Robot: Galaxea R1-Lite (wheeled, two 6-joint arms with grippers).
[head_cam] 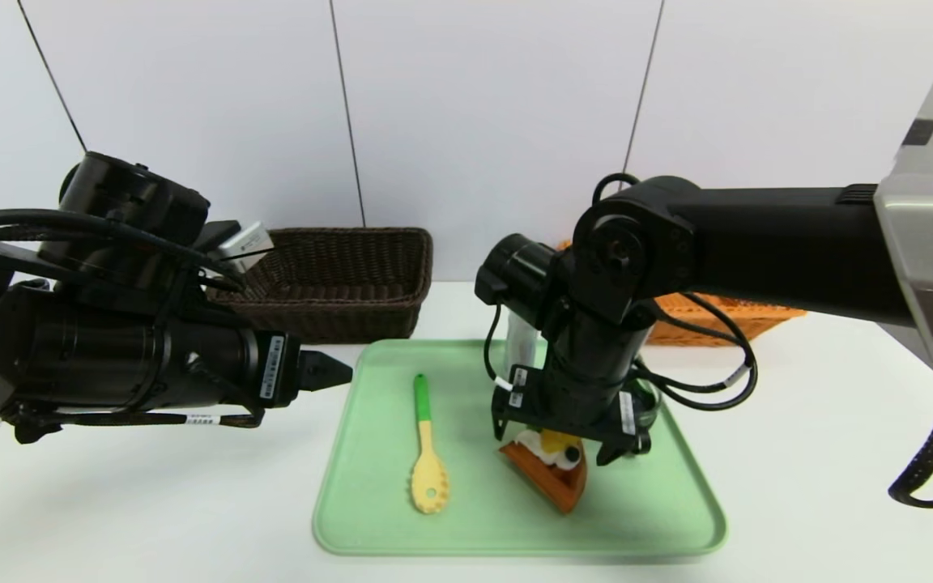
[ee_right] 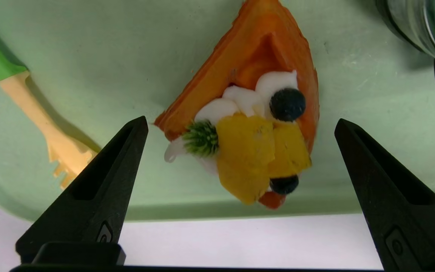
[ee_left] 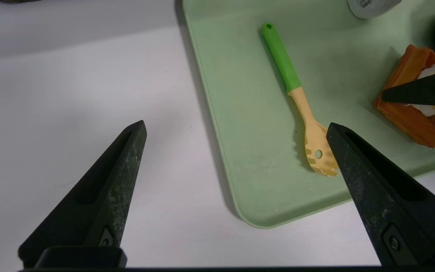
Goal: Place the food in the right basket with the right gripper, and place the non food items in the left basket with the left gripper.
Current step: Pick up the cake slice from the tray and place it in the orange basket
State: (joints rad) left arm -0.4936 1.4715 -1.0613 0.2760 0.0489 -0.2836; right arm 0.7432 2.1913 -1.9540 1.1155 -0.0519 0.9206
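One wedge of toy cake (ee_right: 255,124), glossy orange-brown with white cream, yellow fruit and two dark berries, is seen on a smooth green tray (head_cam: 450,530), tip toward the camera. The right gripper (head_cam: 570,445) is held spread above it; the left gripper (ee_left: 236,158) is held apart near one yellow slotted spoon (head_cam: 426,449), laid lengthwise. Two woven baskets, one dark brown (head_cam: 337,283), one orange-tan (head_cam: 717,316), are set behind.
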